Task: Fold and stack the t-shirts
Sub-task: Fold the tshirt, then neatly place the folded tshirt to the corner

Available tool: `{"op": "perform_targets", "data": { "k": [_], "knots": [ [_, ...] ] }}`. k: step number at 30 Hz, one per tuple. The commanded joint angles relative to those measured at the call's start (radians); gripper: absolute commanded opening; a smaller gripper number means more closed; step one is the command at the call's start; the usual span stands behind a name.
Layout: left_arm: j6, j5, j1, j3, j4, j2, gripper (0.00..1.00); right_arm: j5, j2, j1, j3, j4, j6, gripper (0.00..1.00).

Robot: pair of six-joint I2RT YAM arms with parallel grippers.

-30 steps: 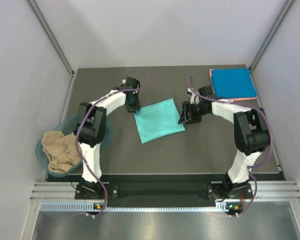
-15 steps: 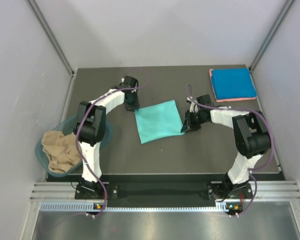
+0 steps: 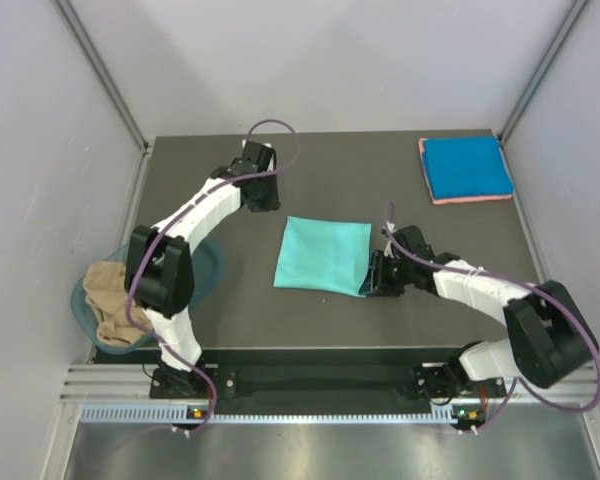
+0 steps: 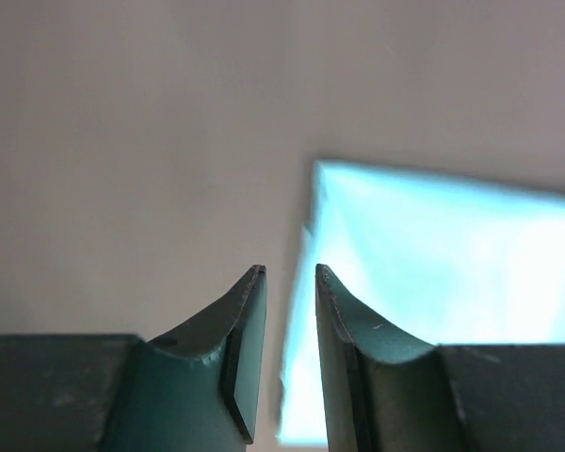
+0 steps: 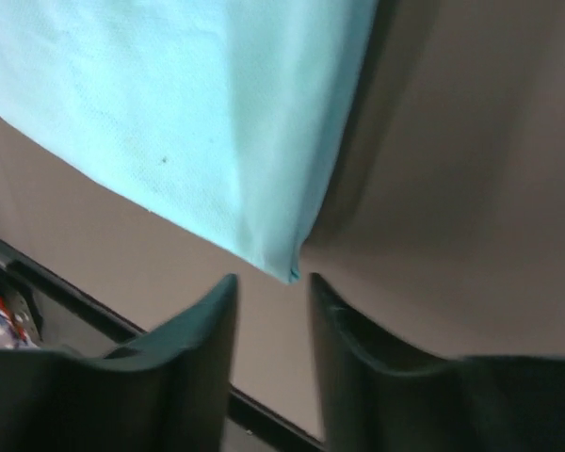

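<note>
Arms (image 3: 202, 207) stretch out flanking teal-green t-shirt (image 3: 322, 255), left gripper (image 4: 290, 273) and right gripper (image 5: 271, 280) barely parted, empty.

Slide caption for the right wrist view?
Right gripper, jaws slightly apart, poised at a corner of the folded teal t-shirt on the table.

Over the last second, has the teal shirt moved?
Yes. The teal shirt has slid slightly toward the near edge of the table, away from the blue stack, and turned squarer to that edge.
</note>
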State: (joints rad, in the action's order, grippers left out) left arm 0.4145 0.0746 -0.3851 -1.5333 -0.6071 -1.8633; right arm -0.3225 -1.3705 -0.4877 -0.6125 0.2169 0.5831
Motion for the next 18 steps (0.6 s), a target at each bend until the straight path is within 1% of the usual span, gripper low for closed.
{"op": "perform_targets", "data": {
  "k": [1, 2, 3, 5, 6, 7, 8, 9, 10, 11, 12, 13, 18],
  "knots": [
    [-0.006, -0.116, -0.049, 0.099, 0.006, 0.105, 0.33, 0.114, 0.125, -0.005, 0.01, 0.044, 0.098, 0.43],
    [0.004, -0.145, -0.055, 0.126, 0.019, 0.137, 0.33, 0.141, 0.142, 0.007, -0.004, 0.065, 0.089, 0.48],
    [0.024, -0.21, -0.061, 0.183, 0.036, 0.151, 0.33, 0.146, 0.157, 0.02, -0.042, 0.094, 0.052, 0.52],
    [0.049, -0.252, -0.078, 0.241, 0.081, 0.186, 0.33, 0.137, 0.146, 0.07, -0.084, 0.099, 0.003, 0.54],
    [0.064, -0.289, -0.084, 0.289, 0.092, 0.194, 0.33, 0.125, 0.11, 0.092, -0.131, 0.093, -0.047, 0.51],
    [0.073, -0.303, -0.092, 0.311, 0.105, 0.202, 0.33, 0.105, 0.084, 0.131, -0.159, 0.085, -0.075, 0.45],
    [0.089, -0.314, -0.092, 0.33, 0.115, 0.213, 0.33, 0.044, 0.055, 0.15, -0.186, 0.073, -0.103, 0.38],
    [0.093, -0.317, -0.093, 0.369, 0.122, 0.217, 0.33, 0.015, -0.005, 0.162, -0.244, 0.065, -0.141, 0.27],
    [0.096, -0.299, -0.097, 0.413, 0.135, 0.22, 0.33, -0.116, -0.109, 0.181, -0.348, 0.033, -0.194, 0.17],
    [0.096, -0.299, -0.097, 0.414, 0.135, 0.22, 0.33, -0.118, -0.11, 0.181, -0.349, 0.033, -0.195, 0.17],
    [0.096, -0.268, -0.097, 0.415, 0.129, 0.211, 0.33, -0.178, -0.133, 0.181, -0.372, 0.023, -0.2, 0.17],
    [0.093, -0.253, -0.097, 0.415, 0.118, 0.207, 0.33, -0.2, -0.183, 0.182, -0.412, 0.007, -0.206, 0.17],
    [0.089, -0.147, -0.097, 0.42, 0.11, 0.162, 0.32, -0.243, -0.332, 0.213, -0.501, -0.017, -0.212, 0.16]
  ]
}}
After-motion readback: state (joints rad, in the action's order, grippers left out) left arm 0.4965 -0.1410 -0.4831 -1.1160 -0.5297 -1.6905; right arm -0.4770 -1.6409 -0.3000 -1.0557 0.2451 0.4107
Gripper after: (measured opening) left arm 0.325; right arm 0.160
